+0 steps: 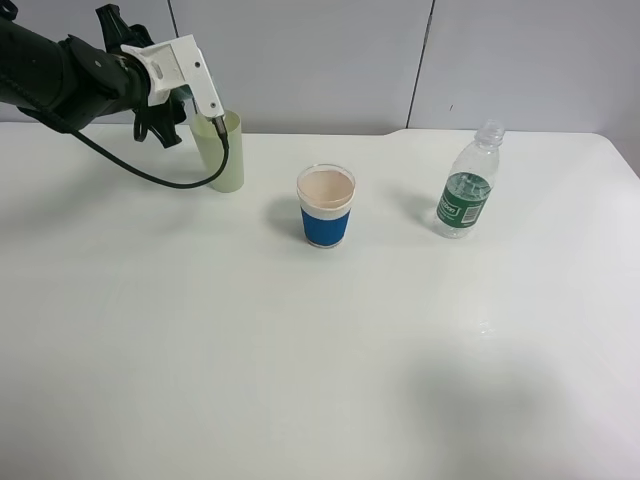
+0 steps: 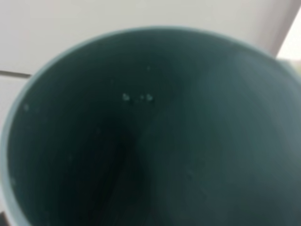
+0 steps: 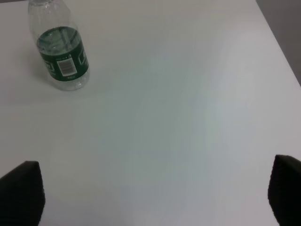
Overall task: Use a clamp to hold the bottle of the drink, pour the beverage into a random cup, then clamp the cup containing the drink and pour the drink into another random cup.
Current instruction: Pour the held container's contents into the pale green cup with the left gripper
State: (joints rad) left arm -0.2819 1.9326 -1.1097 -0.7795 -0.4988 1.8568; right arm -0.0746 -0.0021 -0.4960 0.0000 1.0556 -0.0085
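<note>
Tabletop (image 1: 300, 400) takes up the near ground. Above its right side the right gripper (image 3: 153, 193) hangs with its jaws wide apart and nothing between them. Farther back, a blue-sleeved cup (image 1: 326, 207) stands mid-table and the bottle (image 1: 466, 190) stands upright to its right, cap on. At the far left stands the tumbler (image 1: 222, 155), upright with its long axis vertical and its mouth facing up. The left gripper (image 1: 160, 122) sits just beside and above its rim. It is closed, seemingly on a teal cup (image 2: 150, 141) (the wrist view shows only that cup's dark inside, with a few drops, and no fingers). The teal cup's mouth faces the wrist camera, so its axis seems to run along the arm. The tumbler is tall and narrow, so a nudge from the bracket or the cable hanging against it could topple it. Any stream tipped off-centre would miss its small mouth and wet the table.
</note>
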